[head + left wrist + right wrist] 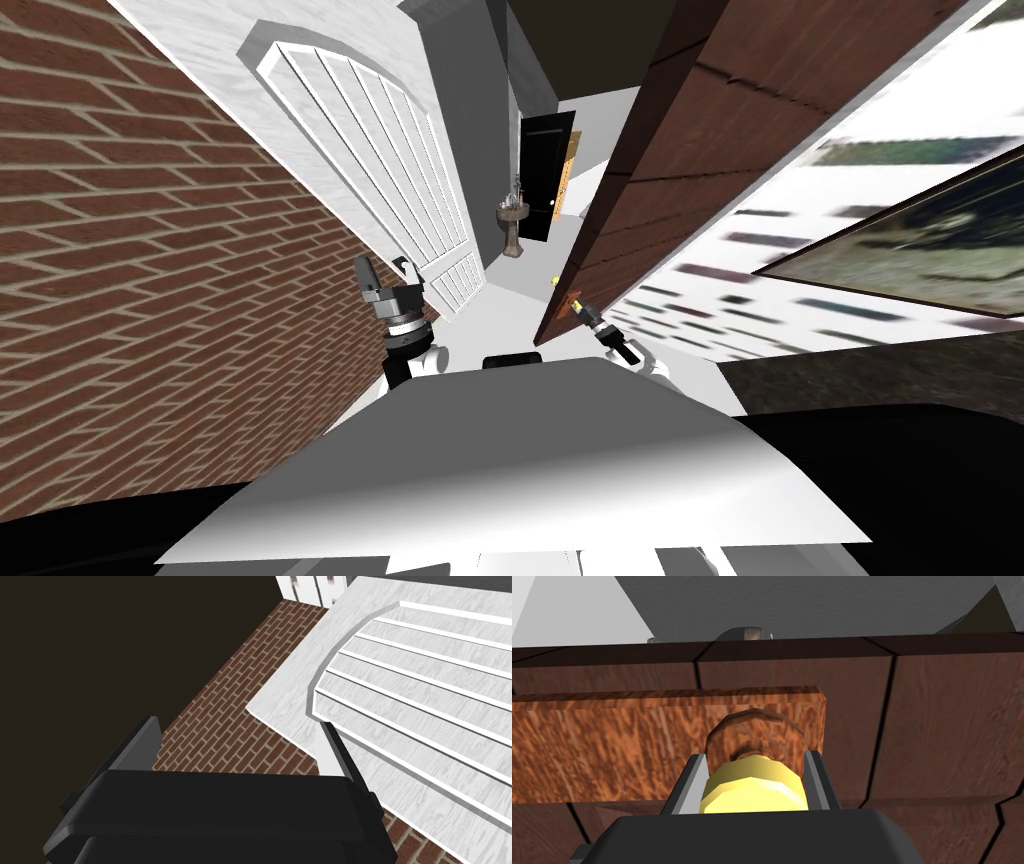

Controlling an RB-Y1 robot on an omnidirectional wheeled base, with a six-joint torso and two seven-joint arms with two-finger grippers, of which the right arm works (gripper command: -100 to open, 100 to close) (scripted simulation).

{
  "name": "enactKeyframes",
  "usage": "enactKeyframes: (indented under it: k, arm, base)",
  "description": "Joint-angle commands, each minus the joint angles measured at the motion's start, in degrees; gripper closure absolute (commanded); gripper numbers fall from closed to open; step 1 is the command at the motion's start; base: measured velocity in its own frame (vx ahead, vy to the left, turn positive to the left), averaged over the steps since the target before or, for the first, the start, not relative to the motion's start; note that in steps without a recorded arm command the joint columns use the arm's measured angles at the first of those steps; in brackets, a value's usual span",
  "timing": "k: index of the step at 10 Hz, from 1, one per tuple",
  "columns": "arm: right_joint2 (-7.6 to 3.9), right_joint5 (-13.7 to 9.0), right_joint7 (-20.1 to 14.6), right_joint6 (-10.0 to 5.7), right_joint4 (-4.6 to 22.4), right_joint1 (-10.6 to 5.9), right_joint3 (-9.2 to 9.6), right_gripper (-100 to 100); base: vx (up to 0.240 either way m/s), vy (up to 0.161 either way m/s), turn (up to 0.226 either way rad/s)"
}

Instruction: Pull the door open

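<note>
My right gripper (754,758) is pinching the yellow knob (754,791), one of its fingers (687,786) pressing each side. The knob is sitting on a round brown collar (752,731), which is mounted on a lighter wood plate (612,746) on the dark brown panelled door (937,726). From my head, the door (690,150) is rising on my right, and my right gripper (583,312) is reaching its near edge low down.

My left gripper (239,726) is holding nothing. Its fingers (145,738) are standing spread, pointing at a red brick wall (220,711) and a white slatted panel (425,701). In the head view the left gripper (385,272) is hanging raised beside the brick wall (150,250), just below that white panel (390,150).

Between the panel and the door's edge, pale floor (520,275) is running ahead to a pedestal sink (513,225) standing beside a black doorway (545,175). A dark-framed picture (900,240) is hanging on the wall to the right of the door.
</note>
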Motion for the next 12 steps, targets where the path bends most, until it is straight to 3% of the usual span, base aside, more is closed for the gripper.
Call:
enactKeyframes:
  k: [1, 2, 3, 12]
  arm:
    - [-0.58, 0.1, -0.5, -1.11, 0.4, 0.09, 0.14, 100]
    - [-0.93, 0.1, -0.7, -1.75, 0.7, 0.09, 0.22, 100]
    - [-0.73, 0.1, -0.5, -1.20, 0.6, 0.04, 0.16, 100]
    - [-2.85, 1.1, -2.4, -6.78, 4.0, -0.54, 0.49, 100]
  base:
    - [-0.210, -0.113, 0.107]
    - [-0.179, -0.107, 0.115]
    - [-0.079, -0.050, 0.024]
    - [-0.181, -0.119, 0.131]
